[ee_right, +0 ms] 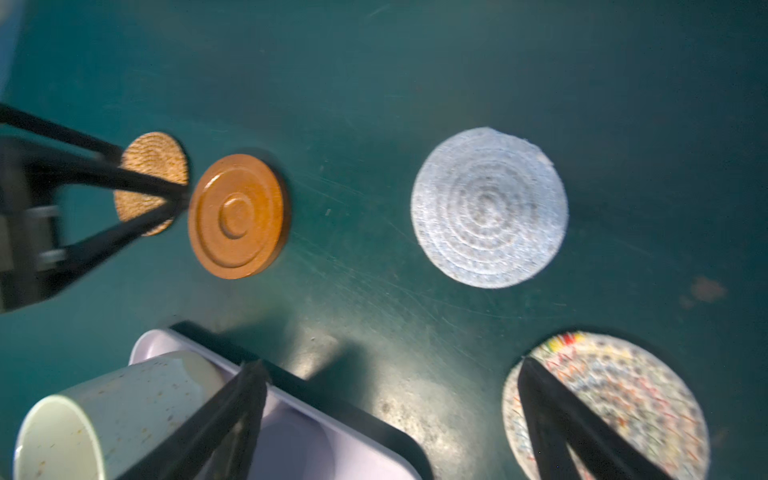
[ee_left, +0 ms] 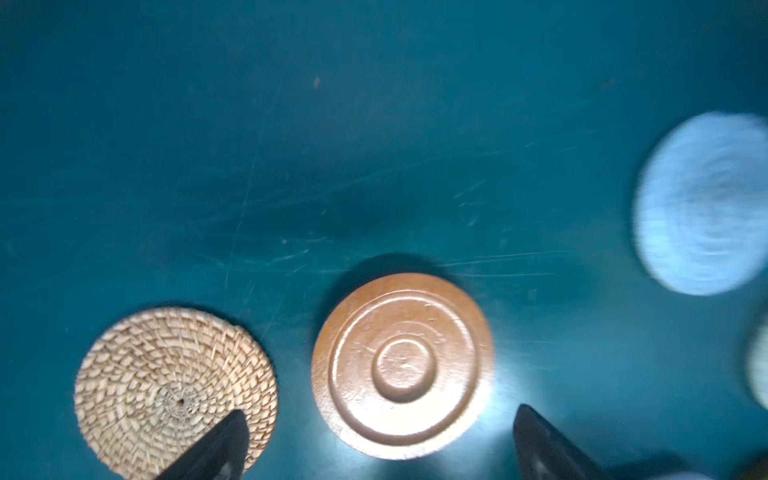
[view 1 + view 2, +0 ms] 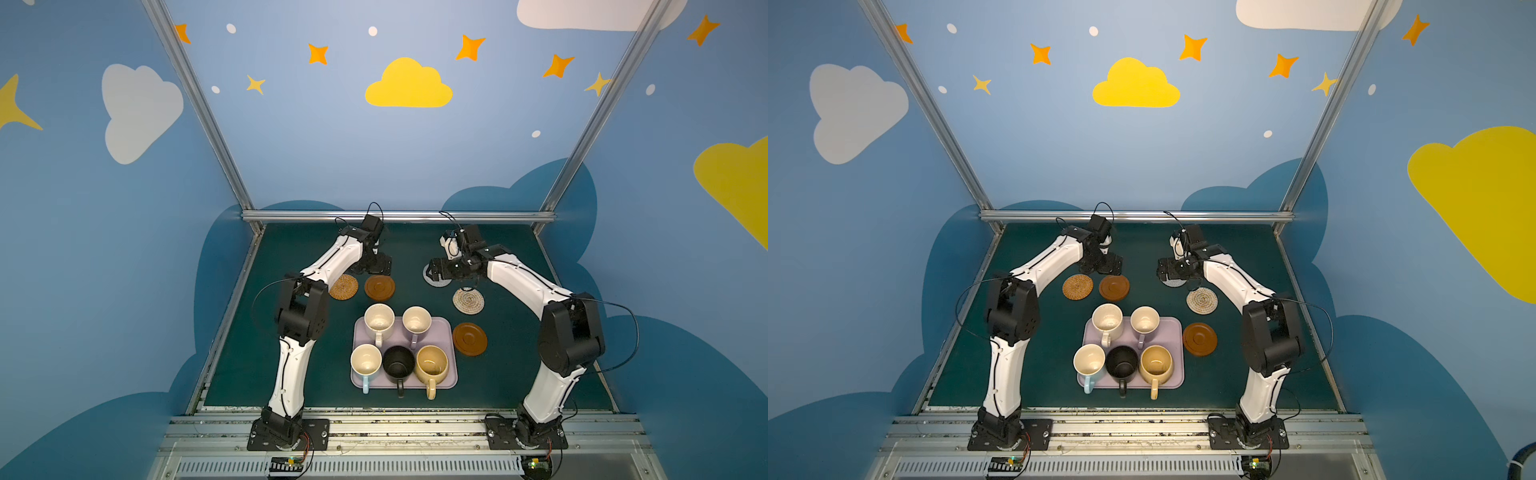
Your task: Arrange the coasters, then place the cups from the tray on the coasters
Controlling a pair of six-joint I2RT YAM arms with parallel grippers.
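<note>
Both pincers are open. The left gripper (image 2: 380, 409) hangs over a wooden coaster (image 2: 402, 365) beside the orange woven coaster (image 2: 174, 390); the right gripper (image 1: 390, 362) hovers near the grey-white coaster (image 1: 489, 207). The cups (image 3: 379, 322) wait on the tray (image 3: 444, 332). One left finger (image 2: 224, 444), seemingly overlapping the woven disc, is clear above it

Both arms stretch well forward from their bases, elbows hunched high. The left arm (image 3: 336, 259) slopes in toward the middle, wrist bent over, and the left gripper (image 3: 376, 266) points downward with its jaws spread wide and nothing between them. Opposite, the right arm (image 3: 523, 278) mirrors the reach. The right gripper (image 3: 434, 272) hovers above the table, turned in toward the centre, with its jaws also parted wide and empty.
</note>
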